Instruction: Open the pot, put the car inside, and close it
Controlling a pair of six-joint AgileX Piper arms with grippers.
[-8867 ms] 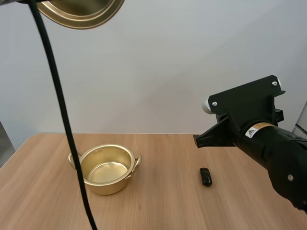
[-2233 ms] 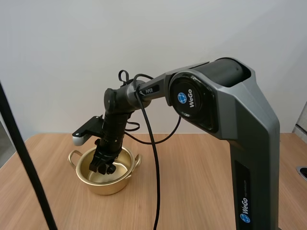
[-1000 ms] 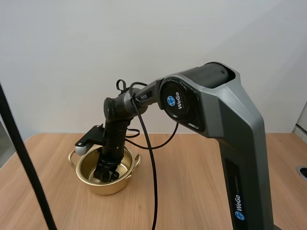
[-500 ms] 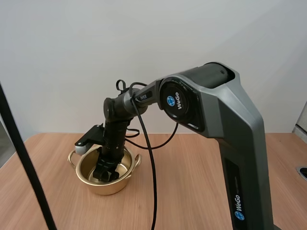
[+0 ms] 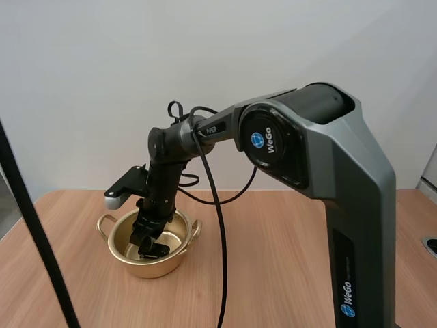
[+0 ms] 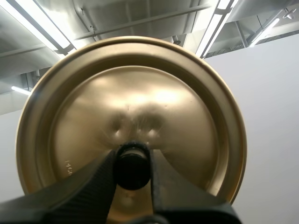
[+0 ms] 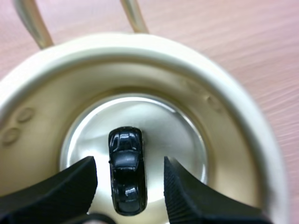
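The gold pot (image 5: 176, 265) stands open on the table's left side. Inside it, on the shiny bottom, lies the small black car (image 7: 126, 170), also visible as a dark shape under the fingers (image 5: 156, 251). My right gripper (image 5: 146, 239) hangs just above the car within the pot's rim (image 7: 140, 44). Its fingers (image 7: 70, 186) stand apart on either side of the car and do not touch it. My left gripper (image 6: 132, 168) is shut on the black knob (image 6: 132, 164) of the gold lid (image 6: 140, 93) and holds it up in the air.
My right arm's grey body (image 5: 341, 205) reaches from the right across the middle of the wooden table (image 5: 273, 273). The pot's two loop handles (image 5: 106, 222) stick out at its sides.
My right gripper has opened wider and let go of the car, which now lies on the pot's bottom. The gripper has risen a little. The left gripper still holds the lid.
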